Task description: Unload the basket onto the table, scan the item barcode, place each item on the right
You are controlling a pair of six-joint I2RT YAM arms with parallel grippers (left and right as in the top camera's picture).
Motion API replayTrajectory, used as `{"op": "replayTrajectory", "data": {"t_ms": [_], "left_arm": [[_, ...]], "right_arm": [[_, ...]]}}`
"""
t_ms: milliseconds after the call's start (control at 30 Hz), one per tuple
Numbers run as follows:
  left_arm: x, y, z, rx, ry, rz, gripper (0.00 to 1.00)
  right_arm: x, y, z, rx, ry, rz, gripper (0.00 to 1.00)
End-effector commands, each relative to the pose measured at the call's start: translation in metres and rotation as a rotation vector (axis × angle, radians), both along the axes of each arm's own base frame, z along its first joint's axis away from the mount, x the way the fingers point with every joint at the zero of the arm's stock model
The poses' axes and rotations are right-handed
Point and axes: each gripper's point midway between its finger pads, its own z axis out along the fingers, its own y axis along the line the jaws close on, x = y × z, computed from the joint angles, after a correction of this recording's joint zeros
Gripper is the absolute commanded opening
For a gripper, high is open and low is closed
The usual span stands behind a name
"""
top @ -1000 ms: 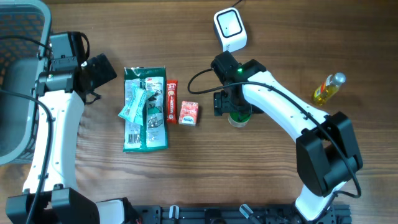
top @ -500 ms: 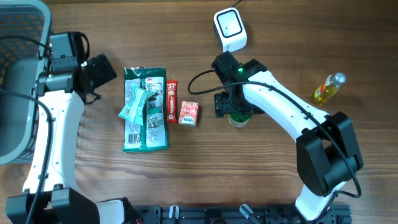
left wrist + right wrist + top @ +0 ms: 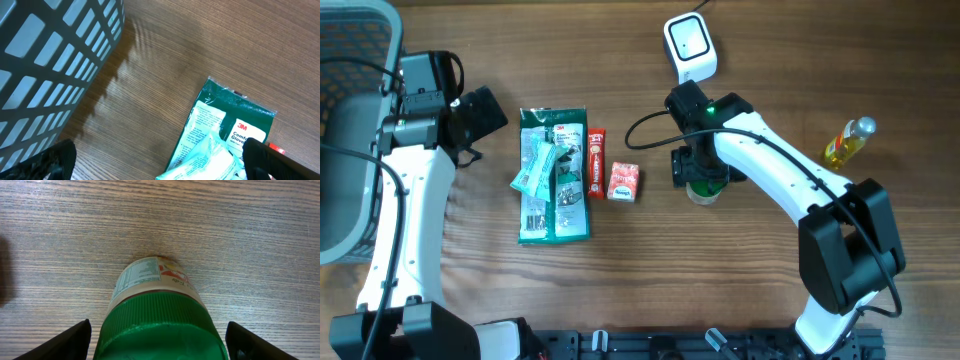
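A jar with a green ribbed lid (image 3: 157, 325) and a printed label stands upright on the wooden table; from overhead only a sliver of this jar (image 3: 703, 192) shows under the right wrist. My right gripper (image 3: 160, 345) straddles the lid, open, with a gap of table on each side between finger and lid. The white barcode scanner (image 3: 689, 45) sits at the back, just beyond the right arm. My left gripper (image 3: 162, 162) hangs open above the table near the green glove packet (image 3: 227, 125), holding nothing.
Left of the jar lie a small red box (image 3: 623, 183), a red stick pack (image 3: 596, 160) and the green packet (image 3: 554, 175). A yellow oil bottle (image 3: 847, 142) stands at the far right. A grey mesh basket (image 3: 350, 120) stands at the left edge.
The right gripper's fingers have drawn in a little around the jar lid, and the wrist has shifted slightly right. The left arm has not moved.
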Motion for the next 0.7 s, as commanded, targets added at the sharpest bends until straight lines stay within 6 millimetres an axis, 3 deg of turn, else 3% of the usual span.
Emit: {"op": "replayTrajectory", "data": {"t_ms": [0, 200, 367, 467, 567, 667], "left_arm": [[0.001, 0.003, 0.003, -0.003, -0.013, 0.017, 1.0], [0.001, 0.003, 0.003, -0.003, -0.013, 0.017, 1.0], [0.001, 0.003, 0.003, -0.003, -0.013, 0.017, 1.0], [0.001, 0.003, 0.003, -0.003, -0.013, 0.017, 1.0], [0.001, 0.003, 0.003, -0.003, -0.013, 0.017, 1.0], [0.001, 0.003, 0.003, -0.003, -0.013, 0.017, 1.0]], "right_arm": [[-0.004, -0.001, -0.007, -0.005, 0.026, 0.019, 0.85], [-0.012, -0.005, -0.026, -0.004, 0.039, 0.018, 0.84], [-0.009, 0.018, -0.028, 0.119, 0.036, 0.006, 0.72], [-0.008, 0.021, -0.027, 0.137, 0.034, -0.081, 0.69], [-0.009, 0.03, -0.027, 0.186, 0.046, -0.107, 0.7], [0.001, 0.027, -0.027, 0.162, -0.004, -0.098, 0.73]]}}
